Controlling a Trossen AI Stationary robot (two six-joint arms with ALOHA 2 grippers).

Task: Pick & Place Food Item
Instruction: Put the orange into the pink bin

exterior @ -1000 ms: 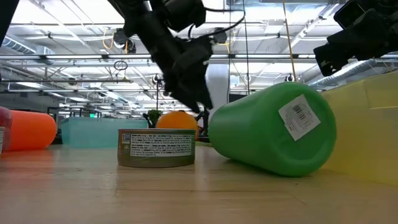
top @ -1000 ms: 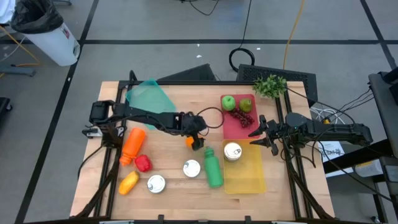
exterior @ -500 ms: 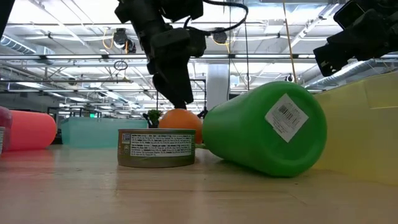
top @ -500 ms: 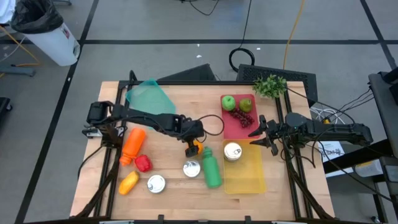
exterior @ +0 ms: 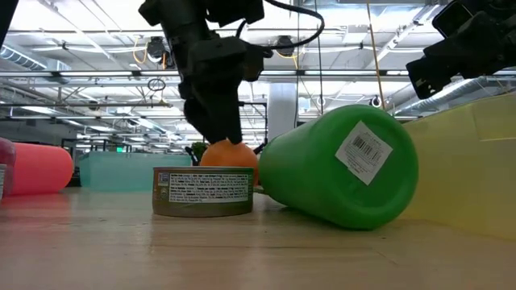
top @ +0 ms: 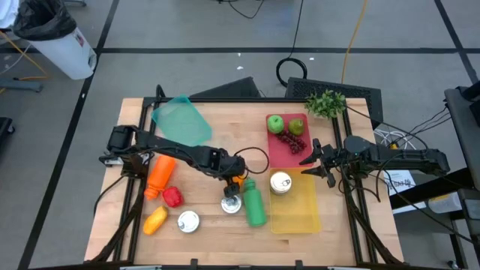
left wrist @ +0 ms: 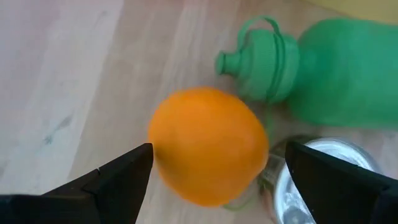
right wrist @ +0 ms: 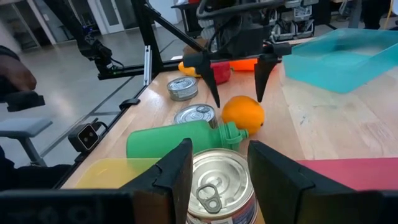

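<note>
An orange (left wrist: 208, 146) rests on the table beside the cap of a green bottle (top: 256, 202) that lies on its side, with a tin can (top: 230, 202) just nearer. My left gripper (top: 233, 184) is open and low over the orange, one finger on each side of it (right wrist: 242, 112). My right gripper (top: 318, 160) hangs open at the far right corner of the yellow tray (top: 300, 214). A second can (right wrist: 214, 180) stands in that tray, showing between the right gripper's fingers in its wrist view. My left gripper comes down on the orange from above, one finger (left wrist: 118, 177) beside one flank and the other finger (left wrist: 336, 180) clear of the opposite flank. Whether the nearer finger touches the peel, I cannot tell. The orange sits on the table.
An orange bottle (top: 160, 174), a red pepper (top: 172, 196), a yellow item (top: 155, 219) and another can (top: 187, 220) lie at the near left. A teal bin (top: 180, 118) is far left. A red board (top: 285, 154) carries an apple and grapes.
My left gripper has moved toward the near edge, and has come down around the orange. The orange has shifted the same way, up to the green bottle's cap and the can. The green bottle has rolled a little.
</note>
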